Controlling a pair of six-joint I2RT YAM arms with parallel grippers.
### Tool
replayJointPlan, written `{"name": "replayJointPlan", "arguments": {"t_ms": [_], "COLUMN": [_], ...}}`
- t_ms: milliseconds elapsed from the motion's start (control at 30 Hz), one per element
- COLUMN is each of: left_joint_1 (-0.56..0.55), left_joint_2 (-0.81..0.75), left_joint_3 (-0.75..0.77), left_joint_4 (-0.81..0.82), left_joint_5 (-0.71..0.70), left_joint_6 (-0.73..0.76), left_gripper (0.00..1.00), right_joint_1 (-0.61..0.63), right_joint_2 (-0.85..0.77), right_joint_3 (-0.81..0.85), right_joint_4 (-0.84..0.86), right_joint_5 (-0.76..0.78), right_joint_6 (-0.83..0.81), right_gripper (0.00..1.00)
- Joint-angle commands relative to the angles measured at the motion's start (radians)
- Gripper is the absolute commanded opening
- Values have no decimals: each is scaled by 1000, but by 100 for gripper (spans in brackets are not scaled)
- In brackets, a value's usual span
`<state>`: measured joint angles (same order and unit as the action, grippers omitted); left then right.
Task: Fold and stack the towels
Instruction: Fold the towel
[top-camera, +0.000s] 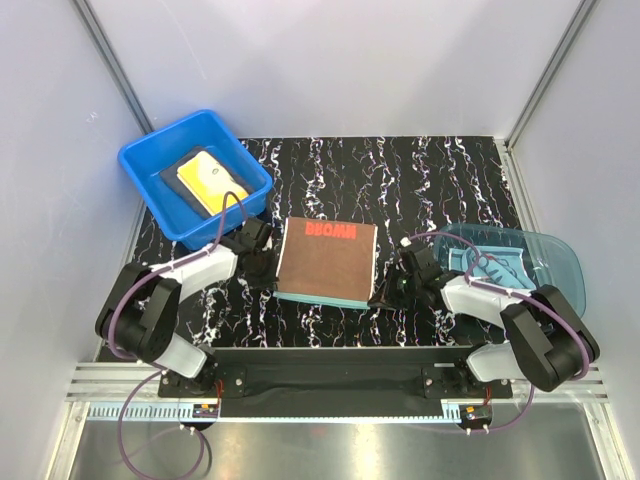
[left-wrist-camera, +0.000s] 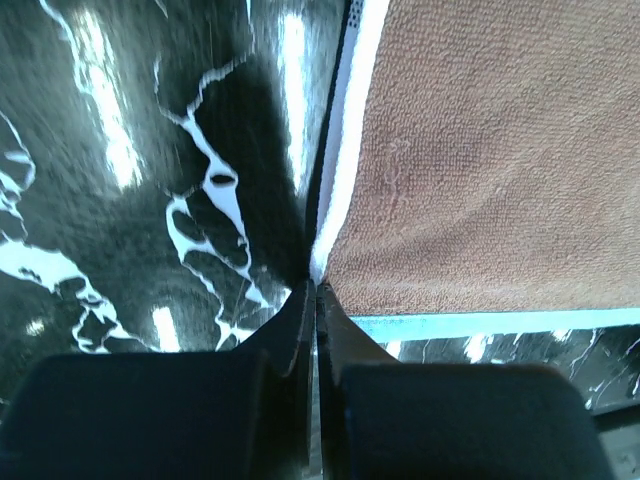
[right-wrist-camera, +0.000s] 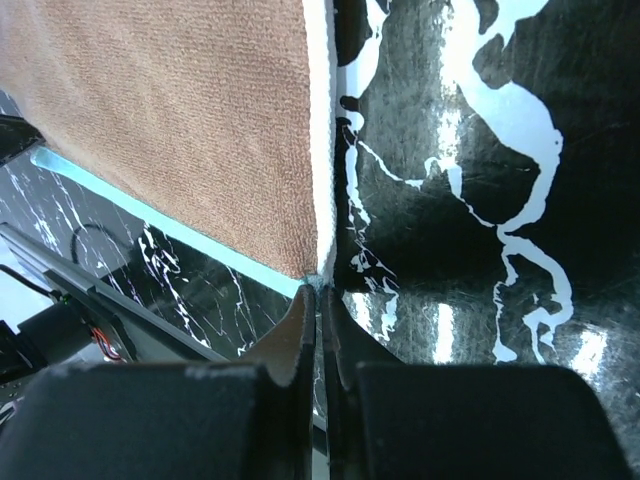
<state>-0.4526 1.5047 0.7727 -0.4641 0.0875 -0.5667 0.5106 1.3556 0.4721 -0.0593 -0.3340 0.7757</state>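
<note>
A brown towel (top-camera: 327, 260) with red lettering along its far edge lies in the middle of the table, and a teal layer shows along its near edge. My left gripper (top-camera: 272, 282) is shut on the towel's near left corner (left-wrist-camera: 322, 262). My right gripper (top-camera: 380, 297) is shut on the near right corner (right-wrist-camera: 322, 282). The brown pile (left-wrist-camera: 480, 150) (right-wrist-camera: 180, 120) fills much of both wrist views. In the blue tub (top-camera: 150, 195) a yellow towel (top-camera: 208, 180) rests on a dark one (top-camera: 171, 172). A light blue towel (top-camera: 490, 265) lies in the teal bowl (top-camera: 560, 265).
The tub stands at the back left and the translucent bowl at the right, next to my right arm. The table (top-camera: 420, 190) is black marble with white veins. Grey walls close it in at the back and on both sides.
</note>
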Motion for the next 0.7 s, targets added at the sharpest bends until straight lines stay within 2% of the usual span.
{"name": "replayJointPlan", "arguments": {"t_ms": [0,33,133,167,200,300,333,400,467,500,567,600,667], "left_joint_1": [6,3,-3,-9,-14,-29,-31,-31,-29,-29,-23,-18,-5], "left_joint_2": [14,9,-1,-4,-3,-18,-27,-61,-63,-43,-3,18,95], "left_joint_3": [-24,-32,-52,-55,-56,-32,-17,63,156,272,385,498,591], "left_joint_4": [53,51,44,35,28,-27,-44,-103,-175,-198,-257,-266,-281], "left_joint_5": [-29,-31,-37,-41,-46,-69,-86,-84,-112,-111,-95,-92,-34], "left_joint_6": [16,14,7,4,1,-2,2,25,112,152,267,307,408], "left_gripper": [0,0,1,4,14,26,33,41,48,49,50,50,49], "right_joint_1": [12,12,12,12,12,12,11,12,11,11,5,-1,-14], "right_joint_2": [5,-7,-39,-52,-61,-116,-154,-191,-220,-207,-173,-147,-49], "right_joint_3": [-21,-27,-35,-39,-41,-38,-21,5,71,138,213,253,367], "right_joint_4": [15,12,-13,-20,-28,-76,-97,-157,-218,-243,-296,-307,-318], "right_joint_5": [23,26,42,44,47,40,39,46,50,65,78,63,40], "right_joint_6": [5,5,0,2,2,-10,-13,-39,-73,-134,-199,-272,-346], "right_gripper": [0,0,9,17,21,37,41,50,53,55,56,56,56]}}
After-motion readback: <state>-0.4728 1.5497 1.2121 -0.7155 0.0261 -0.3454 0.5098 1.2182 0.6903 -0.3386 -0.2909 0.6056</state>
